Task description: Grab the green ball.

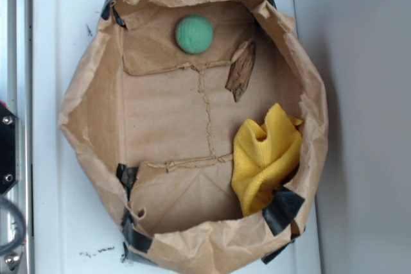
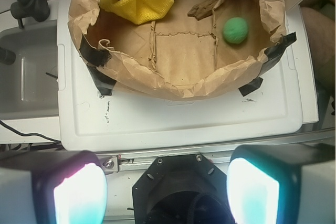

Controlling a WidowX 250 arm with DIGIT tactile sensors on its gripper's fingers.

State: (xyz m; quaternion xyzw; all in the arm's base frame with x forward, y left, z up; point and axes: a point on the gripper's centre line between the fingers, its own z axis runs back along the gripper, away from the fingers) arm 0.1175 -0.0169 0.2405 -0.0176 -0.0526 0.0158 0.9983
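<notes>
Exterior view showed the ball [image 1: 194, 34] lying loose on the floor of the bag [image 1: 83, 94], near its far wall and well apart from the cloth [image 1: 264, 157] bunched against the opposite side. The bag's rim was rolled down and taped at the corners, probably to keep it open for reaching in. It stood on the lid of a white plastic bin. In the wrist view the gripper [image 2: 165, 191] hung outside the bag, spread wide and empty, its fingers [image 2: 79, 192] blurred and cut off by the frame. A brown scrap [image 1: 242, 70] beside the ball was hard to identify.
</notes>
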